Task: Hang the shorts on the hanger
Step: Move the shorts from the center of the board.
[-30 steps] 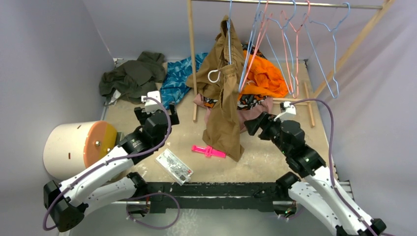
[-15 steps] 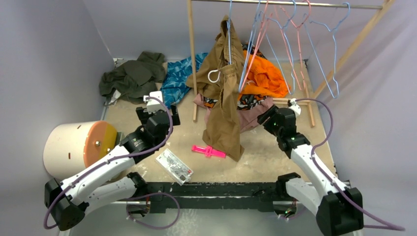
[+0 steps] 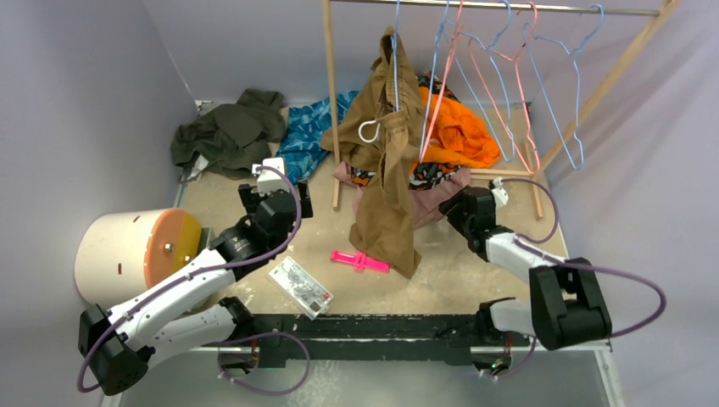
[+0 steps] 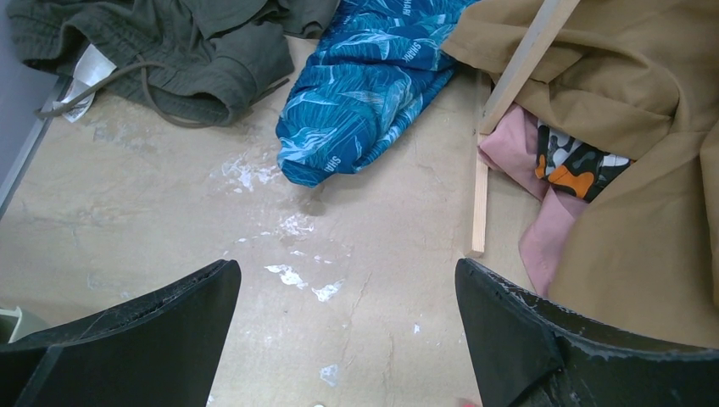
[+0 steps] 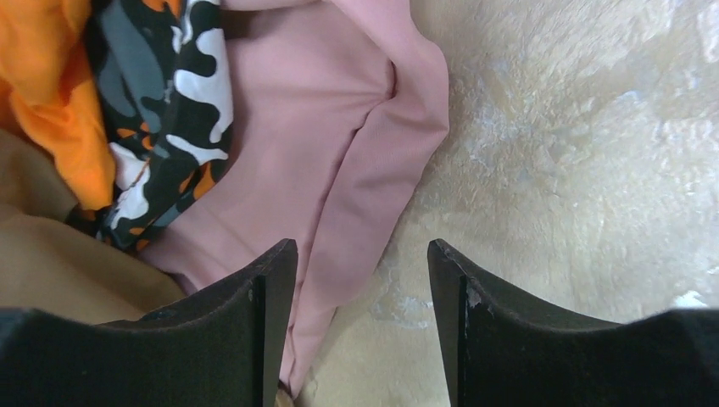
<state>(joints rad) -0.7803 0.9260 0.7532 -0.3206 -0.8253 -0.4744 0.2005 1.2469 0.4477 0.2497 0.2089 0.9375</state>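
Observation:
The dusty-pink shorts [image 3: 437,202] lie crumpled on the table under the hanging tan shorts; their folded hem [image 5: 356,144] shows close up in the right wrist view, and a corner [image 4: 541,242] in the left wrist view. My right gripper [image 3: 458,210] is low at their right edge, open [image 5: 363,250], with the hem's edge lying just inside its left finger [image 5: 263,288] and bare table across the remaining gap. A light-blue wire hanger [image 3: 579,102] hangs empty on the rail. My left gripper [image 3: 273,197] stands wide open [image 4: 348,271] over bare table.
Tan-brown shorts [image 3: 386,170] hang from another hanger on the wooden rack [image 3: 331,102]. An orange garment [image 3: 458,127], camouflage fabric [image 5: 182,93], blue patterned cloth [image 4: 365,85] and green clothing [image 3: 229,131] lie behind. A pink clip [image 3: 359,260], plastic packet [image 3: 300,287] and drum [image 3: 136,254] sit near the front.
My right arm has stretched forward and down to the edge of the pink shorts, and its jaws have narrowed. The left arm has hardly moved.

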